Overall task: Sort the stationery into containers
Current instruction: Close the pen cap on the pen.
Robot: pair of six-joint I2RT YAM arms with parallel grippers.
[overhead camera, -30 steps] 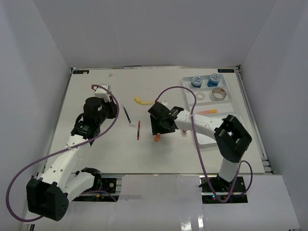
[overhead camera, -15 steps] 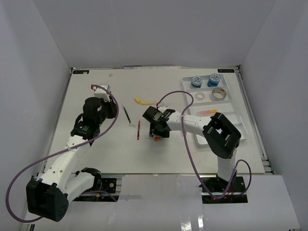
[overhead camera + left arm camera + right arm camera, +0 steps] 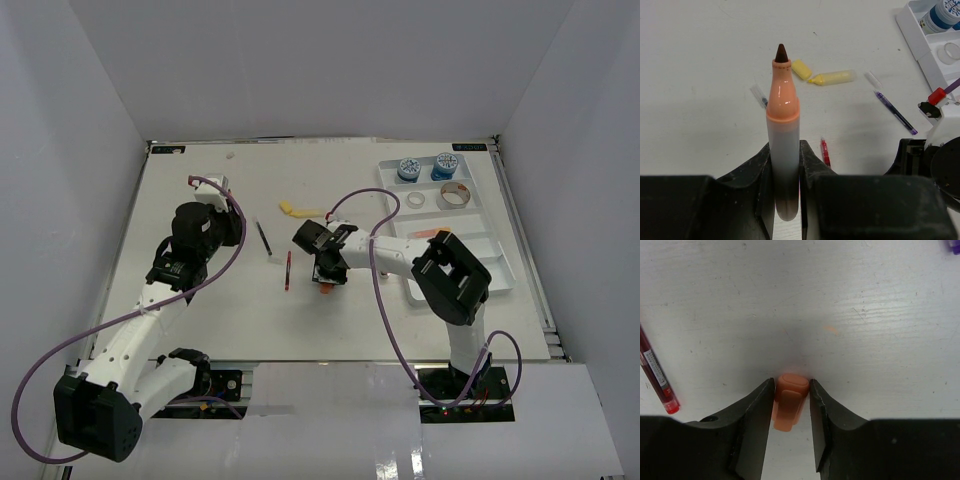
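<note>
Right end effector [image 3: 791,390] is down on the tabletop [image 3: 260,320], jaws straddling the orange piece [image 3: 790,402]. The pads are still closing in on both its sides, so I call that not yet clenched on it, and it lies flat on the surface. Over on the other side, the left end effector [image 3: 784,150] grasps an uncapped marker [image 3: 782,120] upright, brown tip exposed. So this is the pick-up step for the orange piece, mid-tabletop, near the red pen [image 3: 657,375]. The white tray [image 3: 490,240] sits well apart on the right, blue-white tubs [image 3: 408,168] in its far end. Next call: a clean straight lift, then a carry across to a free compartment. Whether the orange piece is that marker's cap, I cannot tell.
</note>
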